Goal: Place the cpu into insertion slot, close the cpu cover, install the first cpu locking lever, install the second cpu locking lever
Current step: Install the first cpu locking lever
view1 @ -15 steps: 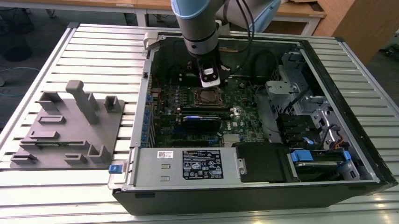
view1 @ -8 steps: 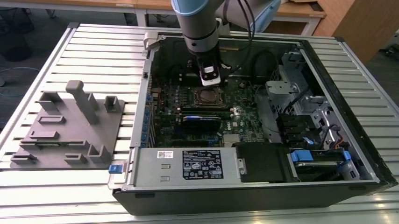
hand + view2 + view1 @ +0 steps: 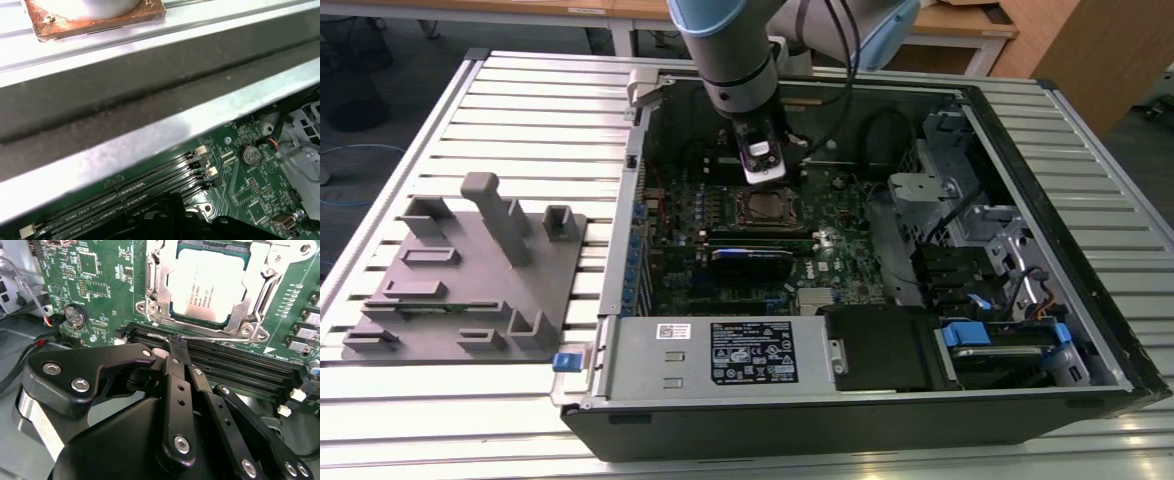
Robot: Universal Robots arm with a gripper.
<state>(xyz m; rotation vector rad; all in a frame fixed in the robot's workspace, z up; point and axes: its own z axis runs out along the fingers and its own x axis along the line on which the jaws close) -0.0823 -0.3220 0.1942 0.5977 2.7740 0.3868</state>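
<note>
My gripper [image 3: 176,347] hangs inside the case [image 3: 1067,390], fingers pressed shut on a thin wire lever [image 3: 215,338] just past my tips. The cpu [image 3: 207,285] already sits in its slot [image 3: 165,305], straight ahead of me, and the cover [image 3: 262,277] lies flat over it — so by my reading I'm on the locking levers. Whether one is already latched I can't tell. This one calls for a sweep down and a tuck under its catch, with no slip off the wire. The memory slots [image 3: 235,367] run right beneath my fingertips, the coin cell [image 3: 74,316] off to one side — tight quarters, with the case wall close behind.
</note>
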